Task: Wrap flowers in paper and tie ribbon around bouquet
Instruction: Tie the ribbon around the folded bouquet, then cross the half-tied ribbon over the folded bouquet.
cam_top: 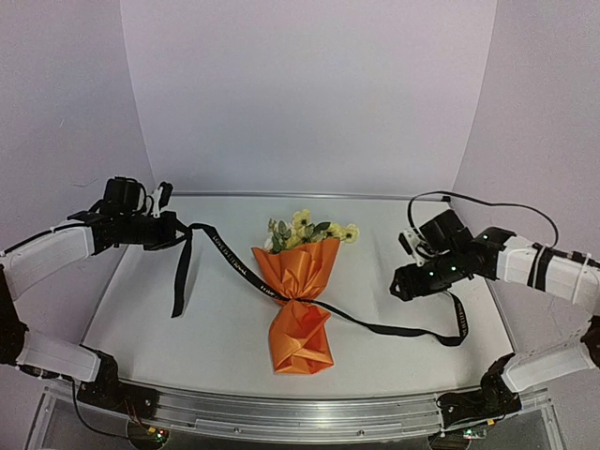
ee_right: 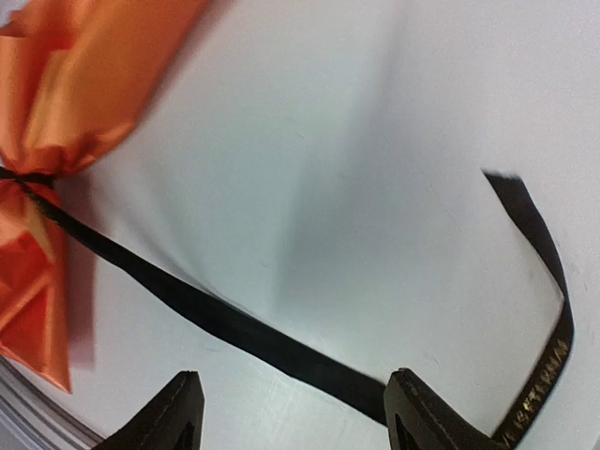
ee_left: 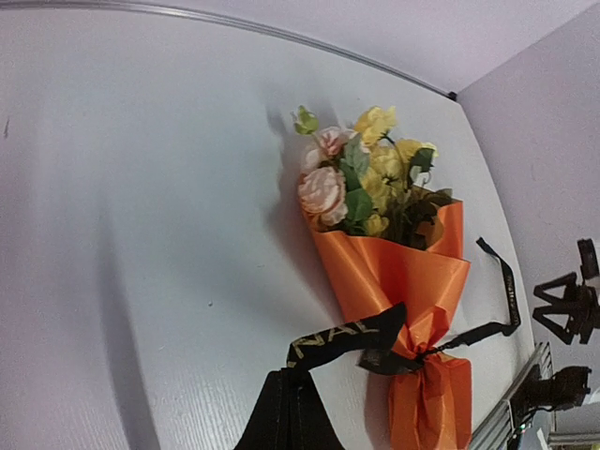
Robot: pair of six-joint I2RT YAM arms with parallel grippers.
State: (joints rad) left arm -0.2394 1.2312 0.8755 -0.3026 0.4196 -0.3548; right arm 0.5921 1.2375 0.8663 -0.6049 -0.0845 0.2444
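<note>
**Mia:** So, where is the bouquet (cam_top: pixel 298 305)?

**Ben:** It lies flat in the middle of the table (cam_top: pixel 187 328). The orange paper (cam_top: pixel 292 270) is wrapped around the flowers (cam_top: pixel 305 228). The yellow blossoms poke out at the far end.

**Mia:** And the ribbon (cam_top: pixel 228 258)?

**Ben:** It is black, and it is pulled tight around the thin middle of the paper. One side goes up to the left. The other side lies on the table to the right and bends back at its end.

**Mia:** Is the left gripper (cam_top: pixel 178 231) holding it?

**Ben:** Yes. Its fingers are pinched tight on the ribbon, up above the table on the left. A loose bit of ribbon hangs down from there.

**Mia:** What about the right gripper (ee_right: pixel 295 412)?

**Ben:** Its two fingers are spread wide apart. They hold nothing. In the right wrist view the ribbon lies on the table and runs across the gap between them. I cannot tell if it touches them.
</note>
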